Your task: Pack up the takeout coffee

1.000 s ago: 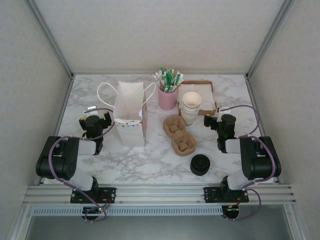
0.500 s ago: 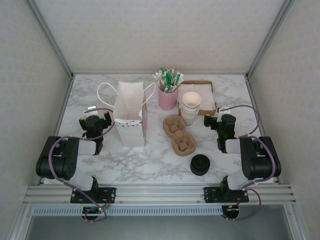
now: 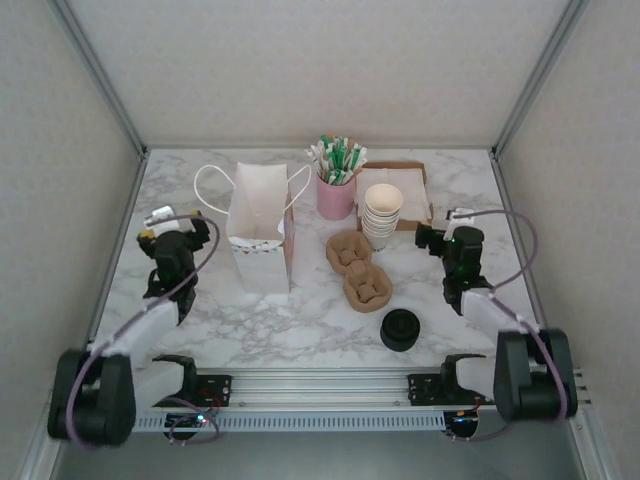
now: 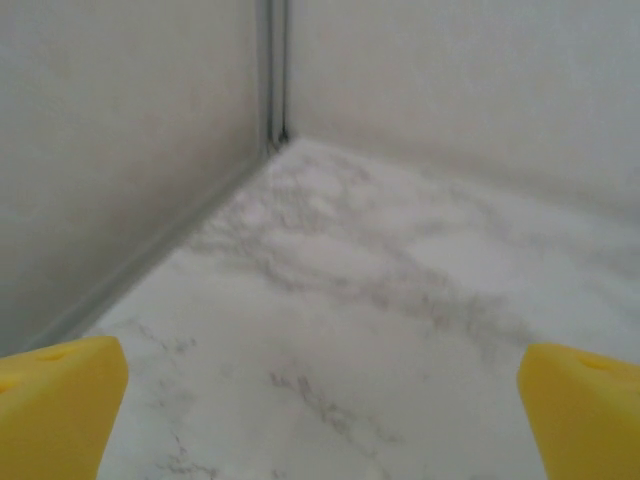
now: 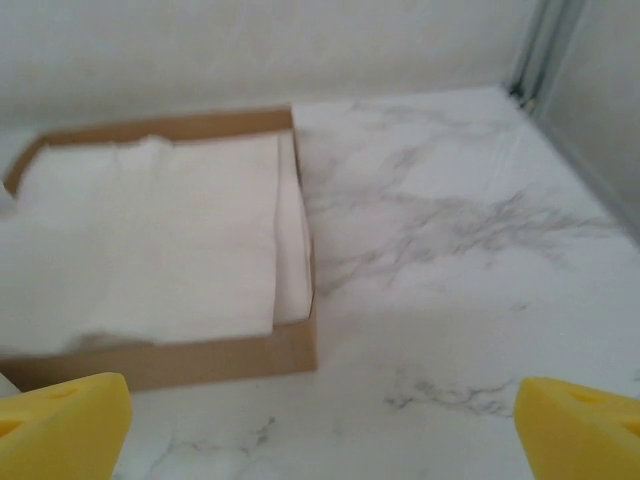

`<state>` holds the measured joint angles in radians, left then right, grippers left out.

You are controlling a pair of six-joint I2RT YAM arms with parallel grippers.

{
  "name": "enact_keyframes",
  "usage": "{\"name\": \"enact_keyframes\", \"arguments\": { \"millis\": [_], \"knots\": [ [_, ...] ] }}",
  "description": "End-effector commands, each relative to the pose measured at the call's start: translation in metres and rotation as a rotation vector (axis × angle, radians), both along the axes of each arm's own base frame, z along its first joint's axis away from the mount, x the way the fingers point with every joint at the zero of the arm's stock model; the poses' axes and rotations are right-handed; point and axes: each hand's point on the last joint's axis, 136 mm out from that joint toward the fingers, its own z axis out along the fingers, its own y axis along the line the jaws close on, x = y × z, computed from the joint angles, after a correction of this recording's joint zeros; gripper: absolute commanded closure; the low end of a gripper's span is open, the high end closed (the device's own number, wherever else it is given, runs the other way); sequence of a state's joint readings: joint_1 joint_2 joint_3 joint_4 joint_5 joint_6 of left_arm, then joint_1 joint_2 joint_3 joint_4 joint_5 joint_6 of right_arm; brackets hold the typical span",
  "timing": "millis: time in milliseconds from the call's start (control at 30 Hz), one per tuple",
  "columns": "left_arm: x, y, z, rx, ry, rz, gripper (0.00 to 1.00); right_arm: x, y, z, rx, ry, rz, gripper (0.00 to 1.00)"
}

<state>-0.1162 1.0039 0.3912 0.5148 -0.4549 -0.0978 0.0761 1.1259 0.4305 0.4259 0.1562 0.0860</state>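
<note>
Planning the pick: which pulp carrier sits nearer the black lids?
The front carrier, just beyond the black lids; the other carrier lies behind it, beside the cup stack.

white napkins [image 5: 150, 230] in cardboard tray [image 5: 200, 362] on marble table [image 5: 440, 260].

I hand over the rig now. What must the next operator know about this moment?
Left gripper: jaws wide open, empty, above bare marble left of the white paper bag.
Right gripper: jaws wide open, empty, facing the napkin tray.
Lidless cups and black lids stand apart, right of the bag.
Done: nothing gripped.
Left: get the takeout coffee into the bag; all of it.
</note>
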Motion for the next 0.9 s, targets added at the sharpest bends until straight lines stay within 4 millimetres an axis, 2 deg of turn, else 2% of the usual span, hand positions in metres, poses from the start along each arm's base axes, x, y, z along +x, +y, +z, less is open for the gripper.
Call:
{"name": "enact_keyframes", "arguments": {
  "millis": [0,100,133,167,233,300,467,533,700,767,867],
  "knots": [
    [-0.035,0.008,0.010,-0.148,0.004,0.062,0.00,-0.027,-0.021,0.013,0.096,0.093,-0.165,0.01],
    [-0.070,0.020,0.025,-0.343,-0.069,0.164,0.00,-0.063,-0.050,0.026,0.272,0.144,-0.440,0.01],
    [-0.083,0.026,0.024,-0.426,-0.103,0.217,0.00,-0.081,-0.061,0.025,0.315,0.166,-0.550,0.01],
    [-0.095,0.028,0.023,-0.504,-0.138,0.240,0.00,-0.090,-0.064,0.030,0.338,0.158,-0.584,0.01],
    [-0.108,0.027,0.022,-0.625,-0.215,0.238,0.00,-0.094,-0.057,0.040,0.378,0.127,-0.537,0.01],
    [-0.116,0.019,0.030,-0.696,-0.285,0.164,0.00,-0.097,-0.050,0.053,0.444,0.080,-0.497,0.01],
    [-0.134,0.009,0.055,-0.743,-0.351,0.065,0.00,-0.112,-0.037,0.091,0.517,-0.001,-0.394,0.01],
    [-0.137,0.005,0.066,-0.727,-0.312,0.040,0.00,-0.116,-0.029,0.106,0.515,-0.014,-0.332,0.01],
    [-0.118,-0.040,0.102,-0.618,-0.085,-0.204,0.00,-0.117,-0.003,0.136,0.519,-0.002,-0.158,0.01],
    [-0.107,-0.062,0.108,-0.562,0.034,-0.316,0.00,-0.115,0.015,0.148,0.524,0.005,-0.042,0.01],
    [-0.097,-0.088,0.105,-0.497,0.170,-0.464,0.00,-0.113,0.037,0.161,0.527,0.034,0.083,0.01]
  ]
}}
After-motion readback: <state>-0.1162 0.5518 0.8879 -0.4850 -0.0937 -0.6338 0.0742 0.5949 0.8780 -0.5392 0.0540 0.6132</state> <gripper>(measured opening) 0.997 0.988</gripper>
